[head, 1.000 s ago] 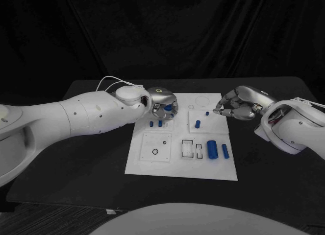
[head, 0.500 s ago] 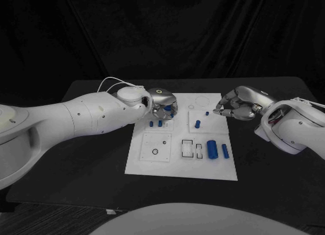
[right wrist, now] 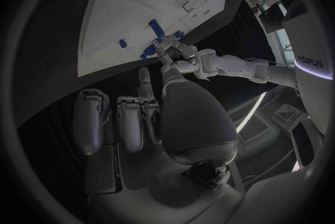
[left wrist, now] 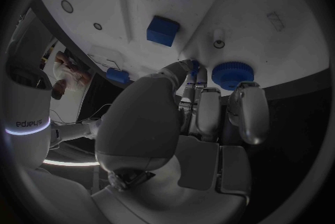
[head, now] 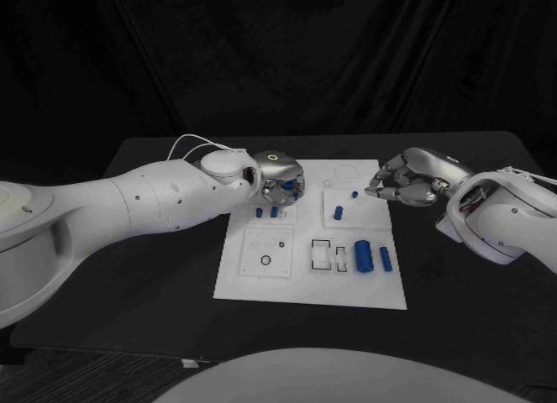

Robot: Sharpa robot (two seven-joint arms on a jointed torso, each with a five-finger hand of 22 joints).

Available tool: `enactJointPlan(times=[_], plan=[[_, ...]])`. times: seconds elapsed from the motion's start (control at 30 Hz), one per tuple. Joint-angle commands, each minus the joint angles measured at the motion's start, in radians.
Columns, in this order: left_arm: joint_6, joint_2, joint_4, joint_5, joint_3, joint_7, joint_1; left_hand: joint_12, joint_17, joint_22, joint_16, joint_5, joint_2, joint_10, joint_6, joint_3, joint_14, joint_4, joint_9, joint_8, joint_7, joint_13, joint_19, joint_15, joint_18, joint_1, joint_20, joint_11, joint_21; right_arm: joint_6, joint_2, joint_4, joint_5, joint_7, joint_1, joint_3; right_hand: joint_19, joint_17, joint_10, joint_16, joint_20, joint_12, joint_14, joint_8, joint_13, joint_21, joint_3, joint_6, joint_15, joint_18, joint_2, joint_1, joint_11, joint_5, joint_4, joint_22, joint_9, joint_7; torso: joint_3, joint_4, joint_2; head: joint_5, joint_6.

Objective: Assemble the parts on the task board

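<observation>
Head view: we see the left hand low over the far left corner of the board, just beyond two small upright parts. In the left wrist view its fingertips close on a slim blue part, pinched between thumb and finger, next to a round blue knob. Two square blue blocks lie further along the board. We judge the step to be seating this pinched part, so the governing relation is vertical: the part points down at the board surface just below the fingertips, with its long axis roughly upright.

The right hand hovers off the board's far right edge with fingers curled; we cannot tell whether it holds anything. Two blue cylinders lie side by side near the board's right edge, long axes running front to back, closer to the right hand than to the left.
</observation>
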State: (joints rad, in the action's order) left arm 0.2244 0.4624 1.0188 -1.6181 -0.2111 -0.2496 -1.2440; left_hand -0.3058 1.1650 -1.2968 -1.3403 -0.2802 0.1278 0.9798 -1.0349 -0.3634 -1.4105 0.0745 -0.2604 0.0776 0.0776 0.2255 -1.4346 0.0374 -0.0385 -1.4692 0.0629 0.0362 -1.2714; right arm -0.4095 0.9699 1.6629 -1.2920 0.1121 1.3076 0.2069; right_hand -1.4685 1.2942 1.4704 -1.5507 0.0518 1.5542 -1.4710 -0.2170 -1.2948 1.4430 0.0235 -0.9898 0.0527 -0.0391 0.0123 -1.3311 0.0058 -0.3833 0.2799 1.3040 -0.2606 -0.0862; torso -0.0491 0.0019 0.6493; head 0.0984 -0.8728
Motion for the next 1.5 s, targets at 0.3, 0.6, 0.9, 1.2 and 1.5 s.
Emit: enactJointPlan(times=[0.3, 0.6, 0.9, 1.2, 1.5], plan=[[0.098, 0.068, 0.072, -0.005, 0.000, -0.029, 0.002, -0.009, 0.019, -0.183, -0.023, -0.022, 0.000, 0.075, -0.055, -0.044, -0.032, -0.026, -0.003, 0.028, 0.007, -0.025, 0.001, 0.012, -0.030, 0.006, -0.007, -0.003, 0.005, 0.009, -0.004, -0.005, 0.002, 0.006, -0.003, -0.001, -0.035, 0.255, 0.100, -0.007, 0.004, 0.017, -0.095, -0.010, -0.276, -0.012, 0.015, -0.001, 0.002, 0.003, -0.006, -0.014, 0.005, -0.015, 0.003, 0.219, -0.012, -0.003, -0.0001, 0.0007, 0.000, 0.001, 0.000], [0.121, 0.182, 0.186, -0.005, 0.000, -0.015, -0.050, 0.014, 0.009, -0.181, -0.018, 0.002, 0.005, 0.076, -0.055, -0.049, -0.031, -0.028, 0.000, 0.022, 0.007, -0.038, 0.002, 0.009, -0.031, 0.014, -0.005, -0.001, 0.012, 0.014, -0.004, -0.010, 0.005, 0.010, -0.004, -0.001, -0.033, 0.254, 0.100, -0.006, 0.004, 0.017, -0.094, -0.010, -0.276, -0.016, 0.015, 0.000, 0.001, 0.002, -0.006, -0.015, 0.005, -0.015, 0.003, 0.218, -0.012, -0.003, -0.0006, 0.0026, -0.001, 0.002, 0.000], [0.093, 0.249, 0.232, -0.005, 0.000, -0.008, -0.077, 0.030, 0.004, -0.180, -0.015, 0.019, 0.009, 0.076, -0.049, -0.051, -0.028, -0.025, 0.003, 0.013, 0.003, -0.048, 0.004, 0.011, -0.032, 0.025, -0.004, -0.004, 0.019, 0.017, -0.013, -0.018, 0.005, 0.007, -0.011, -0.001, -0.032, 0.252, 0.100, -0.005, 0.004, 0.017, -0.094, -0.010, -0.276, -0.017, 0.014, 0.000, 0.001, 0.001, -0.007, -0.016, 0.005, -0.014, 0.003, 0.217, -0.012, -0.003, -0.0019, 0.0012, -0.003, 0.016, 0.000], [0.058, 0.259, 0.219, -0.005, -0.001, -0.004, -0.069, 0.042, -0.003, -0.178, -0.011, 0.031, 0.011, 0.072, -0.040, -0.053, -0.024, -0.023, 0.006, 0.005, 0.004, -0.053, 0.007, 0.010, -0.033, 0.030, -0.004, -0.002, 0.025, 0.017, -0.014, -0.020, 0.005, 0.005, -0.016, -0.001, -0.032, 0.252, 0.100, -0.005, 0.004, 0.017, -0.094, -0.010, -0.276, -0.017, 0.014, 0.000, 0.001, 0.001, -0.007, -0.016, 0.005, -0.014, 0.003, 0.217, -0.012, -0.003, -0.0009, 0.0024, -0.003, 0.016, 0.000], [0.048, 0.246, 0.199, -0.005, -0.001, -0.009, -0.048, 0.047, -0.004, -0.178, -0.010, 0.037, 0.011, 0.073, -0.033, -0.055, -0.023, -0.022, 0.009, 0.000, 0.003, -0.056, 0.008, 0.010, -0.033, 0.032, -0.003, -0.003, 0.028, 0.016, -0.015, -0.021, 0.005, 0.003, -0.017, -0.001, -0.031, 0.251, 0.100, -0.004, 0.004, 0.017, -0.093, -0.010, -0.276, -0.020, 0.014, 0.000, 0.001, 0.001, -0.008, -0.017, 0.005, -0.015, 0.002, 0.216, -0.012, -0.003, 0.0017, 0.0012, 0.001, 0.014, 0.000]])
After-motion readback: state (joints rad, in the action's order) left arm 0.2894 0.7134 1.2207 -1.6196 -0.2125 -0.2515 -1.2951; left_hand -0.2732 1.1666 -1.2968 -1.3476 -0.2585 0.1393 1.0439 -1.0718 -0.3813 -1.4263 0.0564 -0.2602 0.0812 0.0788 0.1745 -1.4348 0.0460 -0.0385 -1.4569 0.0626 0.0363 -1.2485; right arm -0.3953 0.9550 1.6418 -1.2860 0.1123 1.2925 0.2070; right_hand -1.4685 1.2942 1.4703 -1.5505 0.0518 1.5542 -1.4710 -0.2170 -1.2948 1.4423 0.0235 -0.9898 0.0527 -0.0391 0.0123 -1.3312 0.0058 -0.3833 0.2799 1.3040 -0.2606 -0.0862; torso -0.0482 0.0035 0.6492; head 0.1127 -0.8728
